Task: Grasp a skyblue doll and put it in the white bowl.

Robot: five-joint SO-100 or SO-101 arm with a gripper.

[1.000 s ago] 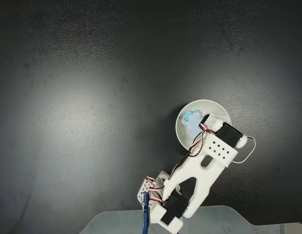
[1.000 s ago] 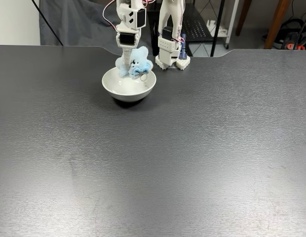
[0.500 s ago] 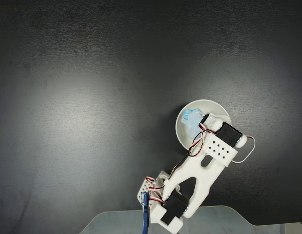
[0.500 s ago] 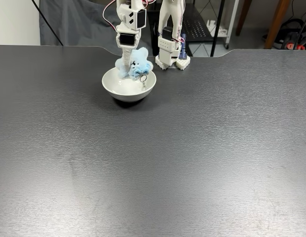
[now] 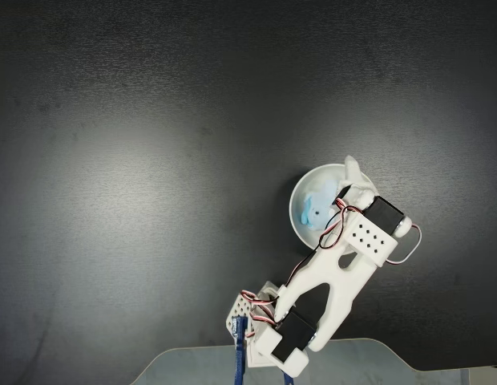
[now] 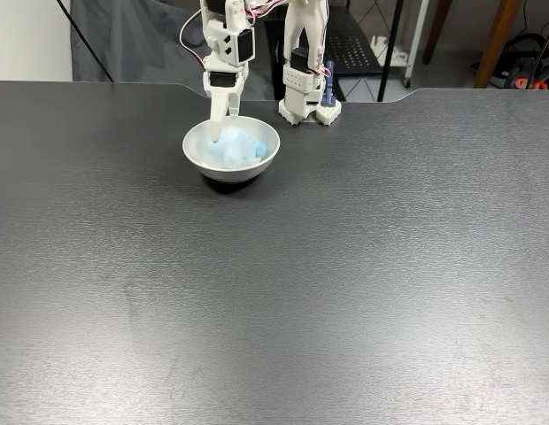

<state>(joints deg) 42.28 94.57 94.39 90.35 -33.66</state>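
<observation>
Pale-blue plush was seen lying inside the white bowl: the skyblue doll rested on the bowl's floor, toward the right and centre in the front fixed view, and was gripped by nothing. The claw was held over the left half of the bowl's inside, its fingers pointing down, the doll just below and to the right of them. In the top-down fixed view the doll lay left of the claw, whose one visible finger reached over the bowl. The fingers stood apart. The placing was judged done; a straight lift from the dark tabletop would be called for.
</observation>
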